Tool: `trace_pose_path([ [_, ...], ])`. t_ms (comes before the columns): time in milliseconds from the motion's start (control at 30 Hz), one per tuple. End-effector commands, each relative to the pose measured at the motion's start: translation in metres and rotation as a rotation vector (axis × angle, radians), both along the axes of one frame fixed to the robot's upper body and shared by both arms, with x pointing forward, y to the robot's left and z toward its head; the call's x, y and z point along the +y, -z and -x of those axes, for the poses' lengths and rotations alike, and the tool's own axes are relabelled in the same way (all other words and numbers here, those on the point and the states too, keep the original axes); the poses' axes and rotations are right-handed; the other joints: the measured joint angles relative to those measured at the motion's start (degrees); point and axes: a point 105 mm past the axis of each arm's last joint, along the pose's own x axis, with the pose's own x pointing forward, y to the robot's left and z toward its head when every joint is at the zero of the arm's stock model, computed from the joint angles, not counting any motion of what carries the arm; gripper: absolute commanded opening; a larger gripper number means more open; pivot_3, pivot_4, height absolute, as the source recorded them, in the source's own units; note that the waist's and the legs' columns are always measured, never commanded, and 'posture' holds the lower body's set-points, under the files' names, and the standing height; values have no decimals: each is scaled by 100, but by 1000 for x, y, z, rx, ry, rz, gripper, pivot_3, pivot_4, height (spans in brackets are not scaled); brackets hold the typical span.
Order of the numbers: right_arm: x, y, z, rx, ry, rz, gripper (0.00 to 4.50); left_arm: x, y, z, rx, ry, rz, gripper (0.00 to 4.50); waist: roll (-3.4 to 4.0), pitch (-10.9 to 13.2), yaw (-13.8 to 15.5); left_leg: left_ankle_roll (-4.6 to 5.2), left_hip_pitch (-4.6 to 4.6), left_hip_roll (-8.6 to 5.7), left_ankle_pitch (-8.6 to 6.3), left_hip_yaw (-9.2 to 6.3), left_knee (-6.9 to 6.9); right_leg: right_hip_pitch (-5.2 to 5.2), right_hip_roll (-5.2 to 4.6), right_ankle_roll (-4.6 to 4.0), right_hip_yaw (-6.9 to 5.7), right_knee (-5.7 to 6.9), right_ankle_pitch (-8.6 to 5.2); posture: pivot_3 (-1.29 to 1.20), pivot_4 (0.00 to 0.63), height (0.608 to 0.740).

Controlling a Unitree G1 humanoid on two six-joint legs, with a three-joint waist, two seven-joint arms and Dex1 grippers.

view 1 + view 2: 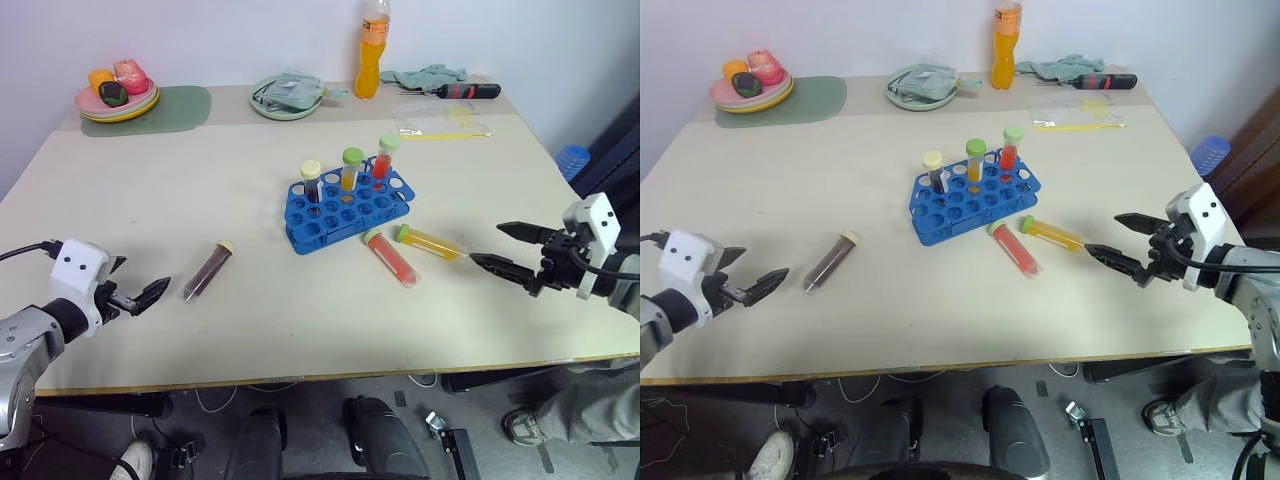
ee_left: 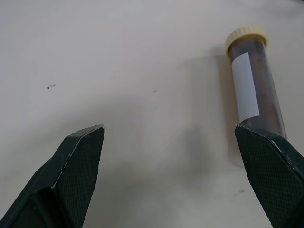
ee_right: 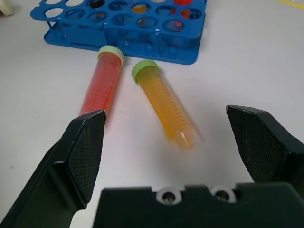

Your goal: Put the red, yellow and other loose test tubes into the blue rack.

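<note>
The blue rack (image 1: 348,208) stands mid-table with three capped tubes upright in it. Just in front of it lie a red tube (image 1: 390,257) and a yellow tube (image 1: 432,242), side by side, caps toward the rack. A dark brown tube (image 1: 208,270) with a cream cap lies further left. My right gripper (image 1: 487,244) is open, hovering just right of the yellow tube's tip, with only that tube between its fingers in the right wrist view. My left gripper (image 1: 143,275) is open, near the front edge, just left of the dark tube (image 2: 251,85).
Along the far edge are a plate of toy food (image 1: 118,95) on a green mat (image 1: 165,108), a plate with a cloth (image 1: 287,97), an orange bottle (image 1: 372,50), a screwdriver (image 1: 468,90) and a clear bag (image 1: 440,120).
</note>
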Motion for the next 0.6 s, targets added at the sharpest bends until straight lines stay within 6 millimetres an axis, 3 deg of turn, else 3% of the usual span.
trace_pose_path([
  [33,4,-12,1,-30,-12,31,4500,1,-11,0,-40,2,-11,4484,0,0,0,0,0,0,0,0,0,0,0,0,0,0,0,0,150,740],
  [300,23,-25,-7,-33,-16,65,4500,-16,-20,-6,-87,72,11,4484,1,0,-5,0,1,0,0,0,1,0,1,0,0,0,0,0,150,740],
  [500,72,-18,2,114,-57,225,4500,-92,-11,4,-63,406,43,4484,1,0,3,0,-2,0,0,0,2,-1,-2,0,1,0,0,0,150,740],
  [600,94,-14,-7,312,37,157,4500,-125,6,11,-20,551,29,4484,1,0,-40,0,0,0,0,0,2,-1,-1,-1,2,1,1,0,150,740],
])
